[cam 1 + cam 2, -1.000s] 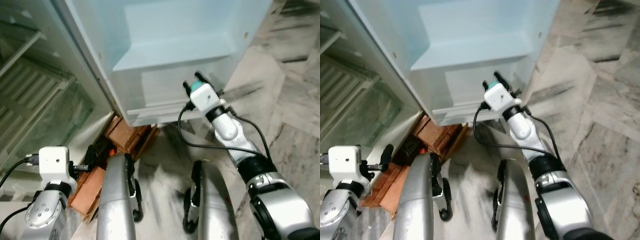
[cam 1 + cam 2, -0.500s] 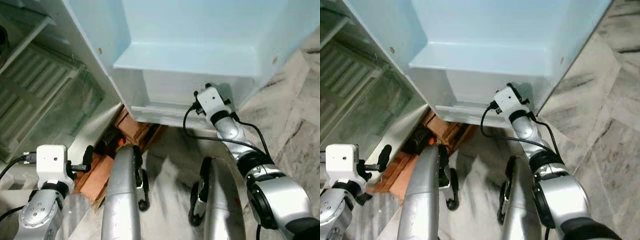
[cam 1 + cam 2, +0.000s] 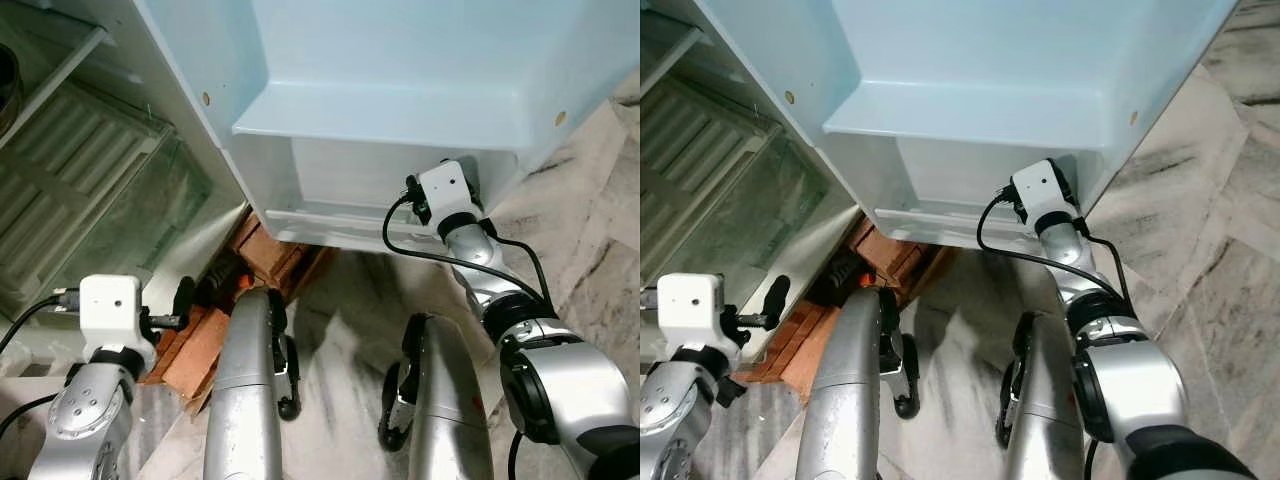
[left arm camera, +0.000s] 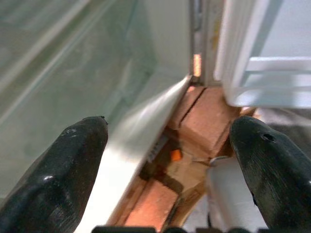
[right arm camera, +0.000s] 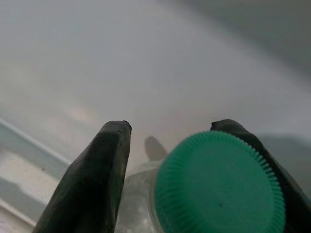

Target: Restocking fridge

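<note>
A grey-veined marble tile floor carries the white open fridge, whose bottom front edge rests on reddish-brown bricks stacked directly on the floor beneath the pale blue door's lower corner

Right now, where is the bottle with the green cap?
In the right wrist view, the green-capped bottle sits between the right gripper fingers, up against the fridge door's lowest shelf.

Head cameras look down at fridge door.
</note>
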Tool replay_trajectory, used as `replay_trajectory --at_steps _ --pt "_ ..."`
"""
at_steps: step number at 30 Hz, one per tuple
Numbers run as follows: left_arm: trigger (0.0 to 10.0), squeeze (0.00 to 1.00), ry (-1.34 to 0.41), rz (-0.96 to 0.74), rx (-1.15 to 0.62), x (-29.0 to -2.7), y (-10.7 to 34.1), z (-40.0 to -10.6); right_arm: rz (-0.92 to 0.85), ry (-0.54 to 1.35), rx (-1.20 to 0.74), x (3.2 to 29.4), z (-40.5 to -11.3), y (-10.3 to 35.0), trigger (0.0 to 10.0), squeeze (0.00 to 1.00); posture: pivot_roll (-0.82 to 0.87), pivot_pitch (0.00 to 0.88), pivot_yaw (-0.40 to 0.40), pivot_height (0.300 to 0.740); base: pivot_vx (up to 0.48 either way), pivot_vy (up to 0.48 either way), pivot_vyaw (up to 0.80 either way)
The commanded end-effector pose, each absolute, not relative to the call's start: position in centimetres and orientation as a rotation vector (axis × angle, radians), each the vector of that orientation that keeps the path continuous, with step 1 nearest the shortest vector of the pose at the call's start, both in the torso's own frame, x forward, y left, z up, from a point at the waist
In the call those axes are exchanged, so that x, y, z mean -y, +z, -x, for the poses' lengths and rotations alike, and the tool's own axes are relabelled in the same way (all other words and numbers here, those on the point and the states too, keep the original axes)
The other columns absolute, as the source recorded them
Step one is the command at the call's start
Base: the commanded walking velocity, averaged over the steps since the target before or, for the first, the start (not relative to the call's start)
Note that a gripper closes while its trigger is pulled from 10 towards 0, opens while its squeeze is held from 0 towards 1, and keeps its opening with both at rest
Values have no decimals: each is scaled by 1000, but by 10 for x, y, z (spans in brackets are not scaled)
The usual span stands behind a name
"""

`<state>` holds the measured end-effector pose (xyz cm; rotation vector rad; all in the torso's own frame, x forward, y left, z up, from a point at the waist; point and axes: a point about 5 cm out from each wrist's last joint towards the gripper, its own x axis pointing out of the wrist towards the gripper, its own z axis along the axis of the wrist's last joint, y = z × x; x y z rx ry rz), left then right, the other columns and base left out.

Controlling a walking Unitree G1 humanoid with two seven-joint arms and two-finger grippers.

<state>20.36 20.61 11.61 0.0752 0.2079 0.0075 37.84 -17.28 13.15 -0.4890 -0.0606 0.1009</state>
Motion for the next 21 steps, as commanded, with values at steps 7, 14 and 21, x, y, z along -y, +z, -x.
replay_trajectory --at_steps 7,14,21 --pt "10000 0 29 -45 -245 -206 103 -213 520 150 183 163 -387 160 10000 1000 206 277 67 573 0 0 0" --pt "10000 0 20 -31 -217 -199 102 -227 527 248 297 145 -391 186 10000 1000 175 232 55 573 0 0 0" --pt "10000 0 12 -17 -199 -194 98 -240 527 373 323 135 -387 189 10000 1000 131 178 52 573 0 0 0"
